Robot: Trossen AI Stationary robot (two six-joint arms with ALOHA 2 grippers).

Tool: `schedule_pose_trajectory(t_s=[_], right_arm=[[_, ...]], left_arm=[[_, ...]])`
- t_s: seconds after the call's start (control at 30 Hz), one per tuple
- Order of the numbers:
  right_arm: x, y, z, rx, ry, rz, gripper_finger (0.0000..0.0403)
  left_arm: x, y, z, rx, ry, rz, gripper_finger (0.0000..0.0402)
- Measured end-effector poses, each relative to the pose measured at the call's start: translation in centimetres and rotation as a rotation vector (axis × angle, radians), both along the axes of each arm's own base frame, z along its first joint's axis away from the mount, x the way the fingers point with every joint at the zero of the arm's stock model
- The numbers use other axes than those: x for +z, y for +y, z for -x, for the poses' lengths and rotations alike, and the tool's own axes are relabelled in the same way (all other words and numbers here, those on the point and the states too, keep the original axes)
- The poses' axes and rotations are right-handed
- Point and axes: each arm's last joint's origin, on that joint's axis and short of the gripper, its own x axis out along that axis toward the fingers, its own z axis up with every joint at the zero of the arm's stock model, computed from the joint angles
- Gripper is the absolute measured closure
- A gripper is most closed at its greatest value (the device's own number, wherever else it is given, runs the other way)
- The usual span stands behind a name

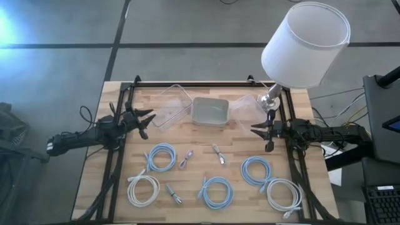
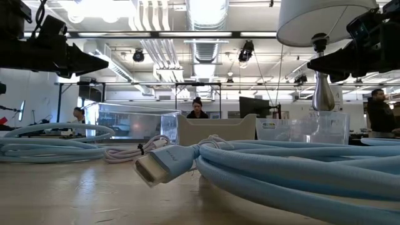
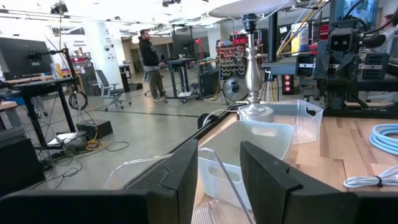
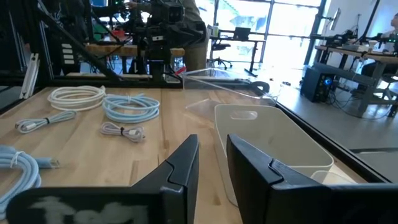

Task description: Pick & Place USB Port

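- Hovering at the desk's (image 1: 119, 187) left edge, left tool (image 1: 149, 122) parted, empty.
- Right tool (image 1: 258, 132) at right edge, slightly parted, empty.
- Grey bin (image 1: 210, 112) sits far-centre between them.

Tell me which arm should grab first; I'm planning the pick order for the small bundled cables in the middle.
Probably either, by target. The left gripper sits nearer the small bundled cable left of centre; the right gripper is nearer the other bundle. Both hover with fingers open, flanking the grey bin.
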Motion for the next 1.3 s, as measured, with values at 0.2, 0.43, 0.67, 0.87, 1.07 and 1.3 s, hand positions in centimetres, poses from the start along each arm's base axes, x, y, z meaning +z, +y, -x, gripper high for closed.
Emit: schedule_pose_trajectory(t_s=[0.2, 0.43, 0.67, 0.87, 1.07, 1.3], right_arm=[[0.0, 0.0, 0.0, 0.0, 0.0, 0.0, 0.0335], [0.0, 0.0, 0.0, 0.0, 0.0, -0.002, 0.0326], [0.0, 0.0, 0.0, 0.0, 0.0, 0.0, 0.0317], [0.0, 0.0, 0.0, 0.0, 0.0, 0.0, 0.0321], [0.01, 0.0, 0.0, 0.0, -0.001, -0.001, 0.0331], [0.0, 0.0, 0.0, 0.0, 0.0, 0.0, 0.0332]], left_arm=[[0.0, 0.0, 0.0, 0.0, 0.0, 0.0, 0.0277], [0.0, 0.0, 0.0, 0.002, 0.01, -0.017, 0.0277], [0.02, 0.01, 0.01, 0.016, 0.088, -0.16, 0.0277], [0.04, 0.01, 0.01, 0.013, 0.064, -0.122, 0.0277], [0.09, -0.03, -0.01, -0.02, -0.081, 0.128, 0.0277], [-0.02, -0.03, -0.06, -0.032, -0.155, 0.287, 0.0277]])
